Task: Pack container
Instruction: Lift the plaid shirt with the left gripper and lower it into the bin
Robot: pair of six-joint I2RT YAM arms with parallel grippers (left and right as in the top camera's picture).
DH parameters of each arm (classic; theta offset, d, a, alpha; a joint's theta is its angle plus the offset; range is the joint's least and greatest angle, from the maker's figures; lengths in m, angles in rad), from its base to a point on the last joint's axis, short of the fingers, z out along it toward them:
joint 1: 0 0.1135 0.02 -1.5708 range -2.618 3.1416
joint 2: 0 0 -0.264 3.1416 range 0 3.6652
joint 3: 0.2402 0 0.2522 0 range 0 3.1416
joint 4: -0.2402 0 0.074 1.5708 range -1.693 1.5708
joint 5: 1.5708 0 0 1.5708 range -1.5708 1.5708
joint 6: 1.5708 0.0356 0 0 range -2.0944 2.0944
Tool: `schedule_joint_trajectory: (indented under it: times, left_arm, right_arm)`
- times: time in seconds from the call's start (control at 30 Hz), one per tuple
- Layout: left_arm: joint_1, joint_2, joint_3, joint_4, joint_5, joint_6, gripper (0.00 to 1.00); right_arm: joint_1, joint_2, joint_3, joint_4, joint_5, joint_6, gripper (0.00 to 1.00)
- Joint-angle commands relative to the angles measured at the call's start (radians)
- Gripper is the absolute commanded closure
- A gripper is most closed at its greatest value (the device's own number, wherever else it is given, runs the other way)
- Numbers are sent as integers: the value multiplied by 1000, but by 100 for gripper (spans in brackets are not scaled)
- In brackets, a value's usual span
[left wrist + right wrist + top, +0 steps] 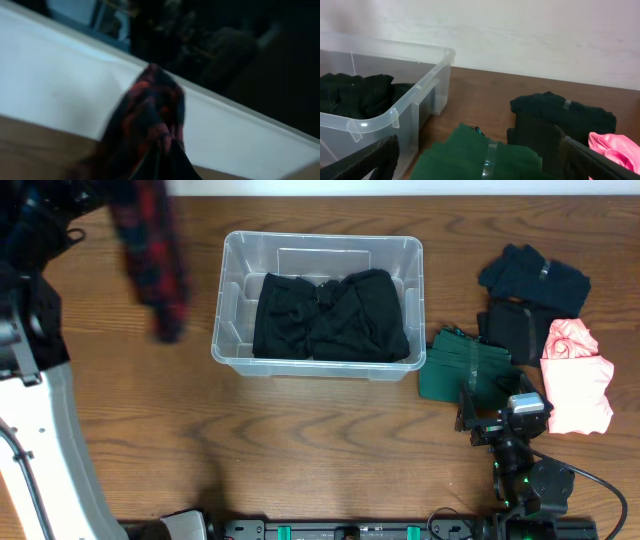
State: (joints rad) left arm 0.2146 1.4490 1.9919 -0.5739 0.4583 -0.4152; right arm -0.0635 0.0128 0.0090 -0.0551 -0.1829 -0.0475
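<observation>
— Right gripper (492, 412) first: how do the jaws stand?
— Wide apart. The wrist view has its two dark fingers (367, 157) at the lower corners. A folded green garment (465, 157) lies below the gap between them, not gripped.
— And the left gripper (159, 167)?
— Closed on a red-and-black plaid cloth (150, 260). That view is blurred, so the fingers themselves are hard to make out. The cloth bunches right at them, though, and hangs in the air above the table (330, 440).
— Where is that, seen from above?
— Far left, apart from the container's left wall.
— The container (228, 300) itself?
— In the middle of the table, toward the far edge, upright and open. A black garment (330, 315) covers most of its floor.
— What lies around the right gripper?
— The green garment is just beside the container's near right corner. Farther right are two black bundles (530, 280), one nearer than the other. A pink garment (575, 375) lies at the right end, against the nearer black bundle.
</observation>
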Motion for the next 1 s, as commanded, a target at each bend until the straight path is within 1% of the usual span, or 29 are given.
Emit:
schedule_joint_trajectory:
  times: [0.0, 0.17, 0.57, 0.6, 0.63, 0.97]
  left_arm:
    - [-42, -27, 20, 46, 28, -36, 94]
    - [-110, -24, 20, 88, 27, -44, 94]
    - [-264, 23, 20, 124, 1, -43, 94]
    - [-273, 28, 20, 124, -8, -43, 95]
    - [-280, 32, 20, 124, -16, -43, 94]
    - [-293, 56, 20, 123, -48, -42, 94]
  right_arm:
    - [3, -4, -3, -1, 2, 5, 1]
    - [3, -4, -3, -1, 2, 5, 1]
    - [3, -4, -3, -1, 2, 5, 1]
    - [3, -4, -3, -1, 2, 5, 1]
    - [3, -4, -3, -1, 3, 5, 1]
    - [3, -4, -3, -1, 2, 5, 1]
